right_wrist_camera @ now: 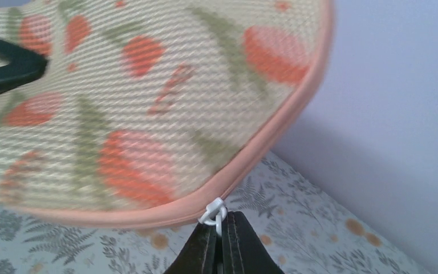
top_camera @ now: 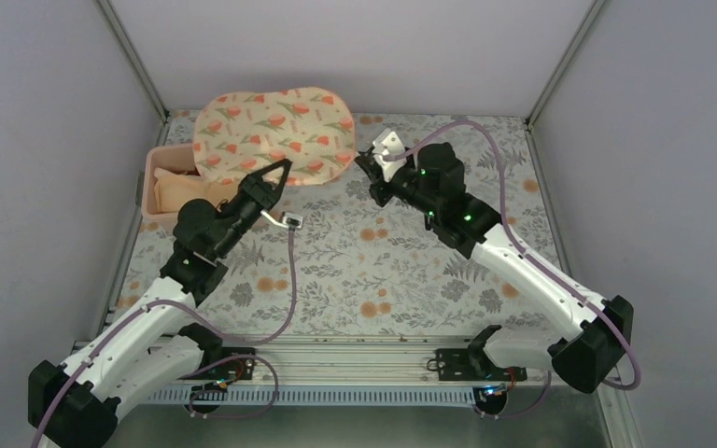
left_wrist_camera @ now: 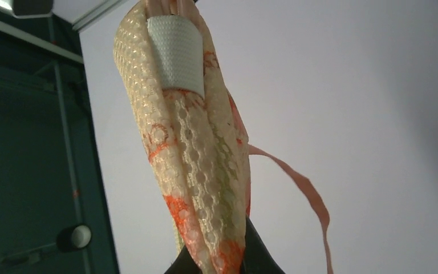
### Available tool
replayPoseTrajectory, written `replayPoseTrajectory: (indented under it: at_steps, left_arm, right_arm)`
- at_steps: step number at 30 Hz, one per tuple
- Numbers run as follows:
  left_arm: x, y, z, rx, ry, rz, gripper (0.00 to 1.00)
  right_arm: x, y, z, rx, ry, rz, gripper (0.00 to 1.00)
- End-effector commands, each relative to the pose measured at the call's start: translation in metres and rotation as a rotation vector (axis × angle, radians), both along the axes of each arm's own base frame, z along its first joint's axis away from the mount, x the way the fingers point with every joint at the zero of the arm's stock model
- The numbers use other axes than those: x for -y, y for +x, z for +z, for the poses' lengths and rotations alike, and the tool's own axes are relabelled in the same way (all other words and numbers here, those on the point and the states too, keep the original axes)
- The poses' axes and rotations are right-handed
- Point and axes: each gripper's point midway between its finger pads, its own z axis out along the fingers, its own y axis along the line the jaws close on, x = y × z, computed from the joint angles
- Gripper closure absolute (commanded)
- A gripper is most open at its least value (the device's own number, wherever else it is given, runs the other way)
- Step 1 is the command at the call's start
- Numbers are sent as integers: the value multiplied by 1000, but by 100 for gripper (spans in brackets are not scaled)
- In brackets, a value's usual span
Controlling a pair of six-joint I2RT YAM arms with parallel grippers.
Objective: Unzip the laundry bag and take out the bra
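Pale grey walls close in a table (top_camera: 383, 271) covered with a cloth printed in grey ferns and small orange flowers. At the back left the bag (top_camera: 275, 131) is held up off the cloth, with its upper rim showing against the rear wall. It is a flat, peanut-shaped pouch of cream-peach honeycomb mesh, printed with red-orange blooms and green leaves and bound all round in smooth pink edging. Its long axis runs left to right across the table, and the broad face tilts up toward the overhead camera.

From the left wrist the pouch is seen edge-on. The mesh hangs in soft folds, with a white ribbed patch (left_wrist_camera: 177, 54) sewn near one end and a thin pink ribbon (left_wrist_camera: 302, 188) looping loose beside it.

Left of the bag sits a rigid pink bin (top_camera: 149, 213) with a beige garment (top_camera: 182, 187) inside.

The left gripper (top_camera: 278, 170) has its black fingers closed together on the bag's near edge, pinching the mesh. The right gripper (right_wrist_camera: 221, 228) sits at the bag's lower right corner. Its two dark fingers are pressed flat against each other, and the small white zip pull (right_wrist_camera: 215, 212) is nipped between their tips, right at the pink edging. Below that corner the cloth shows, so the corner hangs clear of the table
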Motion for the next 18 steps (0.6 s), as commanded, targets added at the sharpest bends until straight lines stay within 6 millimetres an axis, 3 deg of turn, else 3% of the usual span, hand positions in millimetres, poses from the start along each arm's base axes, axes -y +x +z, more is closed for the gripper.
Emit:
replayPoseTrajectory:
  at_steps: [1,6,9,12,15,18]
  left_arm:
    - [9,-18,-2,-60,-51,-93,98]
    - [28,-33,-21,-362,-222,-213,98]
    - [39,-45,-29,-718,-464,-313,98]
    - [51,-68,-56,-1047,-608,-409,98]
    - [59,-87,-71,-1264,-714,-499,98]
    - [63,-93,-82,-1398,-798,-533,98]
  right_arm:
    - [33,9,6,-20,-20,-35,97]
    - [32,0,2,-47,-42,47,97]
    - [19,-26,0,-61,-49,210,96]
    - [12,-54,2,-77,-29,348,97]
    - [8,-77,3,-100,-8,463,97]
    - [6,-85,-1,-144,2,505,97]
